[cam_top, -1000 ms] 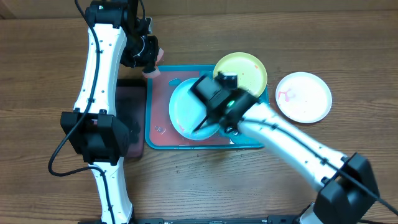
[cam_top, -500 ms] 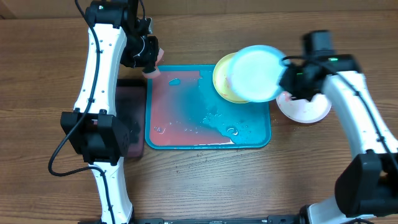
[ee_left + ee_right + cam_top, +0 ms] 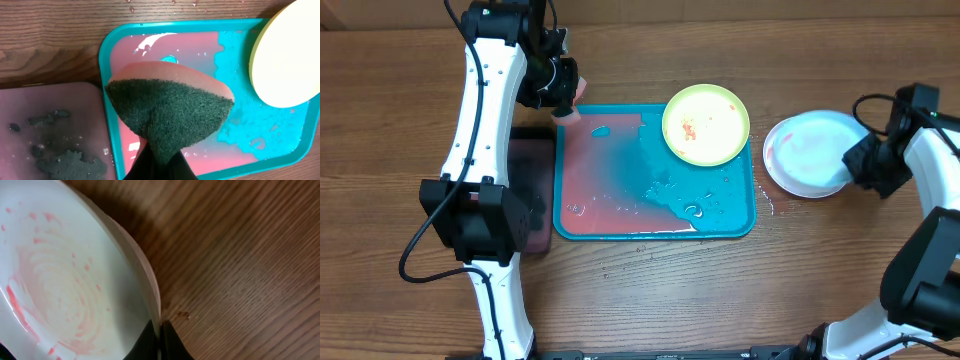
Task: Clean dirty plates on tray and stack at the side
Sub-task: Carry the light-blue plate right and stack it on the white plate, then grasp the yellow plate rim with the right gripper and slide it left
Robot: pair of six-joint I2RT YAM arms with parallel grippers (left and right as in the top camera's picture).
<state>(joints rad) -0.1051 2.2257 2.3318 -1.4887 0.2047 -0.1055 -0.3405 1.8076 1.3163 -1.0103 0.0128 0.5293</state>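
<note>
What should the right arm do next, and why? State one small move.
Probably open the right gripper and let go: it pinches the rim of the blue plate, which seems to lie over the white plate beside the tray.

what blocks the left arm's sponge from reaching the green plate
Probably nothing, so yes: left gripper holds the sponge over the tray corner, only wet tray before the green plate.

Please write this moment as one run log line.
left tool: shut on sponge, above tray corner | right tool: shut on light blue plate rim, over white plate | lime-green plate: on tray, smeared
</note>
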